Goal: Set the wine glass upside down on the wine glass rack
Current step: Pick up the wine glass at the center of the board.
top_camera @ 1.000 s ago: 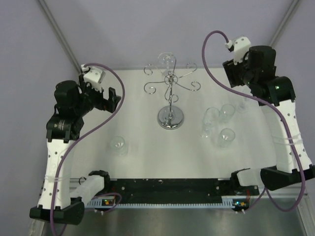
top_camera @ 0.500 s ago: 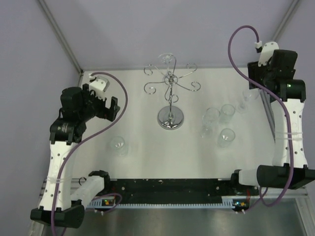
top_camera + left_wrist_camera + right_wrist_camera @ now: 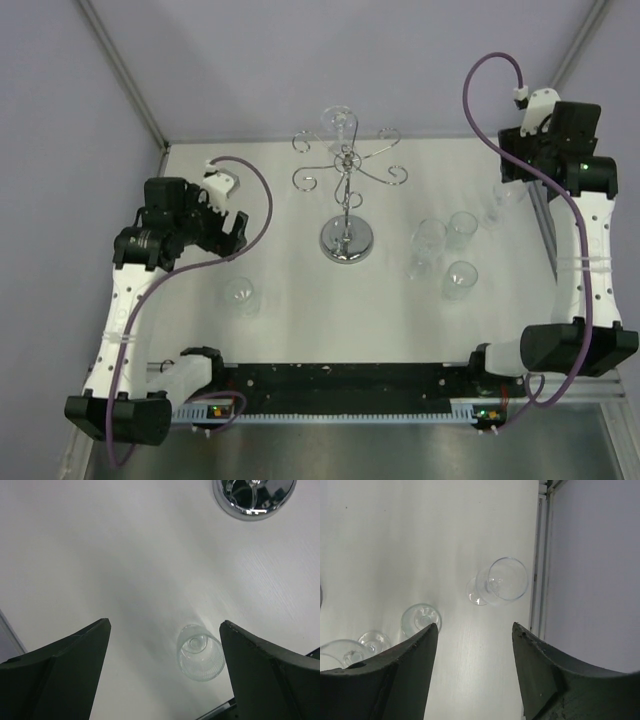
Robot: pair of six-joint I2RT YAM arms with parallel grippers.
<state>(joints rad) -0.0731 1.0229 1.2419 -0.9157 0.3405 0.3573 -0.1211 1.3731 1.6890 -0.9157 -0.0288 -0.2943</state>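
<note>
Worktop (image 3: 290, 330): white, matte.
Centre: wine glass rack (image 3: 347, 240), standing on its round base.
Left: lone glass (image 3: 241, 295).
Right: three clustered glasses (image 3: 461, 278); edge glass (image 3: 497, 208) apart.

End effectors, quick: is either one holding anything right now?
Left end effector: open, holding nothing.
Right end effector: open, holding nothing.

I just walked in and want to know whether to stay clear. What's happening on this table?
Two robot arms are set to hang wine glasses upside down on the chrome wine glass rack in the middle of the table. Neither holds anything now. The left end effector hovers open above a lone tumbler on the left. The right end effector hovers open above a wine glass near the table's right edge. One more wine glass and two more tumblers sit grouped right of the rack.
</note>
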